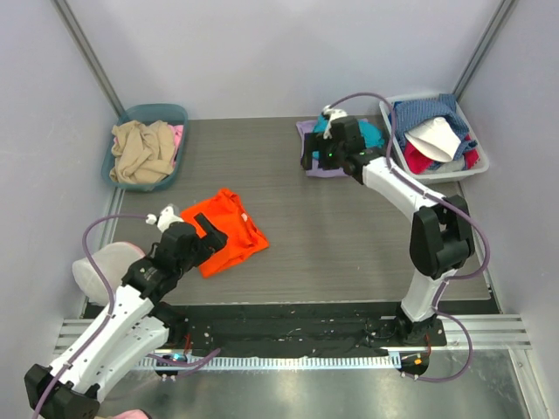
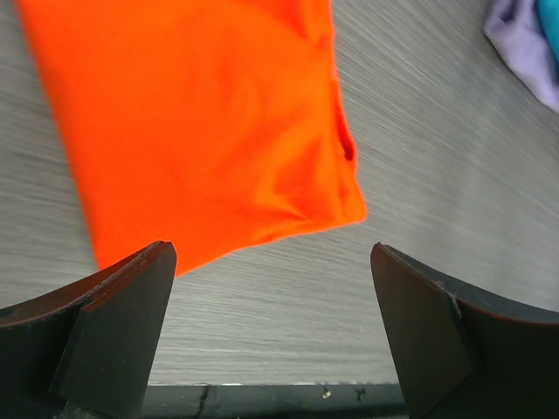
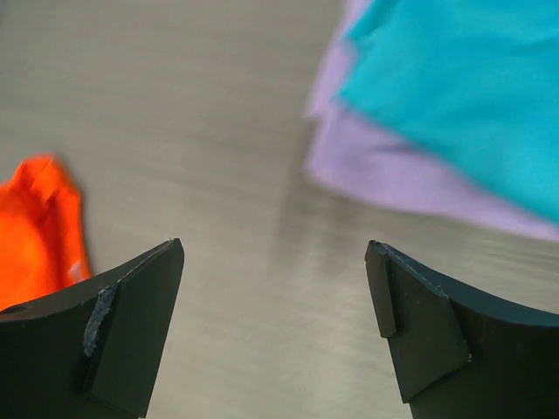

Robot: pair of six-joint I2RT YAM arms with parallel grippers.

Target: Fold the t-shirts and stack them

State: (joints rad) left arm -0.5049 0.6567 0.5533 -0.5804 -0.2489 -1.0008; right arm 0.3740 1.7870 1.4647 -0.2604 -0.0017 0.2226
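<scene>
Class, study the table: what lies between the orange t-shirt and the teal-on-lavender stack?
Nothing: only bare grey tabletop separates the orange t-shirt from the teal-on-lavender stack, as the top external and right wrist views both show.

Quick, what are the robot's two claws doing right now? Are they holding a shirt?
Left gripper: open, holding nothing, at the edge of the orange t-shirt.
Right gripper: open, holding nothing.

Left arm [image 1: 122, 310] low and bent, right arm [image 1: 393, 183] outstretched, both sets of jaws wide apart.
</scene>
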